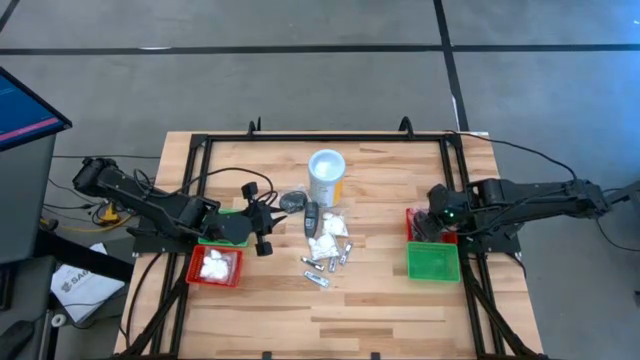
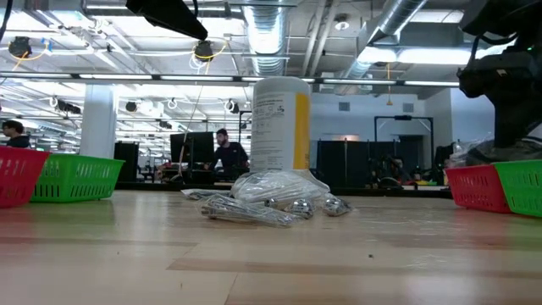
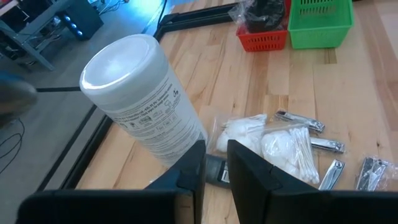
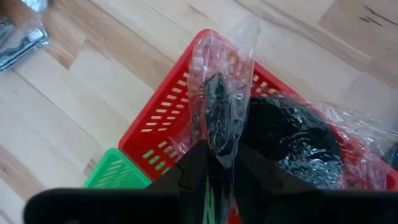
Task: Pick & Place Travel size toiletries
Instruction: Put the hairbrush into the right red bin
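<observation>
Task is partly done, sorting is mid-way as far as I can judge.

Table [image 1: 380, 300]: the canister [image 1: 326, 175] stands at centre-back and is not part of the job.

Trays: the red tray [image 1: 195, 272] on the left holds white packets [image 1: 216, 264], so that is done. A green tray [image 1: 232, 212] sits behind it, mostly under the left arm, so its contents are hidden. On the right, a red tray [image 4: 163, 118] holds a dark item in clear wrap [image 4: 298, 143]; the green tray [image 1: 432, 262] in front of it looks to have nothing in it.

Left over: the central pile [image 1: 326, 245] beside the canister has cotton packets [image 3: 273, 140], nail clippers [image 3: 311, 134], a dark oblong piece [image 1: 311, 216] and a black pot [image 1: 293, 200]. Several picks to go.

Right gripper [image 4: 219, 163]: over the right red tray, fingers pinched on a clear bag [image 4: 219, 87] with something dark inside. It looks like a drop is pending.

Left gripper [image 3: 215, 168]: near the canister and aimed at the pile, fingers at a narrow gap with nothing between them.
</observation>
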Controlling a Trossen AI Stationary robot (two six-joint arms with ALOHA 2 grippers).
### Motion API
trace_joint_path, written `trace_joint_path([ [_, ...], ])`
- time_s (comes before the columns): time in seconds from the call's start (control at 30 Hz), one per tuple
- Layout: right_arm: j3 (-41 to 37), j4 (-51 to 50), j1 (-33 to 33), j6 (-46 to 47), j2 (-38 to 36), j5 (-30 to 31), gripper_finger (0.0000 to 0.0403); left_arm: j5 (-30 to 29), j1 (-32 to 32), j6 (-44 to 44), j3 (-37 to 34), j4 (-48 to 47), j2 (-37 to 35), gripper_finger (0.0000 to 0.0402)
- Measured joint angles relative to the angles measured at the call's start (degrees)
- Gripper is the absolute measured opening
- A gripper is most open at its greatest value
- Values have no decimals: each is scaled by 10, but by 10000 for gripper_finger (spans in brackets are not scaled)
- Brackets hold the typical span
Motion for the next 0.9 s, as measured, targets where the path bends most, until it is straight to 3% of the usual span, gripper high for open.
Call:
trace_joint_path([
  [0.9,16,-27,-2,-22,0,0,61,0,0,2,0,9,0,58],
])
